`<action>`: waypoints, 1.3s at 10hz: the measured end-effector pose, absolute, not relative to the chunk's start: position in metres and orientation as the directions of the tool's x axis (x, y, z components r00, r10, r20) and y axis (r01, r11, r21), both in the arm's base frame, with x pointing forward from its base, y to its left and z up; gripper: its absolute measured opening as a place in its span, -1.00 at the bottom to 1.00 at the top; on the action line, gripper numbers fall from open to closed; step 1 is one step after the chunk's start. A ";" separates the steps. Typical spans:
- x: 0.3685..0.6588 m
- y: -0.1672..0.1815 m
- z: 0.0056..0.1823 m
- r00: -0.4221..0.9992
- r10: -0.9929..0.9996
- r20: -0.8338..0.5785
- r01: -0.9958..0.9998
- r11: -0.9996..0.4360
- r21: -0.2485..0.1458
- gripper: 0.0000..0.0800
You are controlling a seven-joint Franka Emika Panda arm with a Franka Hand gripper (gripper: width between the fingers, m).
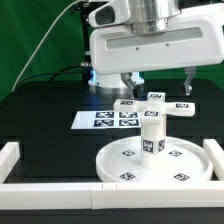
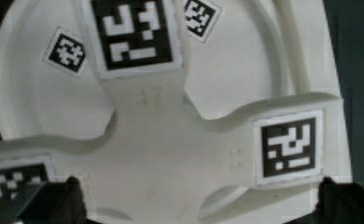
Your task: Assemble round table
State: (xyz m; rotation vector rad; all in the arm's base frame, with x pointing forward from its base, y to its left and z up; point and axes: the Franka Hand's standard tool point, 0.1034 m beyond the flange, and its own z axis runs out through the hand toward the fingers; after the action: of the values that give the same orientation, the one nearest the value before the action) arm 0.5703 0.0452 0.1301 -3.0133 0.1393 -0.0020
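The large white round disc [image 1: 120, 165] lies flat near the front of the table. A short tagged leg [image 1: 151, 135] stands upright on its centre. A white cross-shaped tagged piece [image 1: 150, 107] sits on top of the leg. My gripper [image 1: 158, 88] hangs just above that piece, with one finger on each side of it. In the wrist view the cross-shaped piece [image 2: 179, 110] fills the frame, and the gripper [image 2: 197, 205] shows two dark fingertips [image 2: 62, 200] set wide apart, with the piece's white surface spanning the gap. The jaws look open.
The marker board [image 1: 105, 118] lies flat behind the disc. White border rails run along the exterior view's left [image 1: 10, 165], front [image 1: 60, 192] and right [image 1: 215, 150]. A green backdrop stands behind the table.
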 end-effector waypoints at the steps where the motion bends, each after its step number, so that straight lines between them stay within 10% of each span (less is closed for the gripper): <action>1: 0.570 0.046 0.130 0.999 0.046 0.009 0.047 -0.993 -0.109 0.62; 8: 0.567 0.042 0.123 0.837 0.547 0.033 0.548 -0.834 -0.068 0.62; 13: 0.563 0.039 0.099 0.845 0.533 0.034 0.534 -0.844 -0.050 0.62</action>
State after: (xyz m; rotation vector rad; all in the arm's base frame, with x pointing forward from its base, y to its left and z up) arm 0.5627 0.0394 0.0987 -2.9628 -0.8574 -0.0288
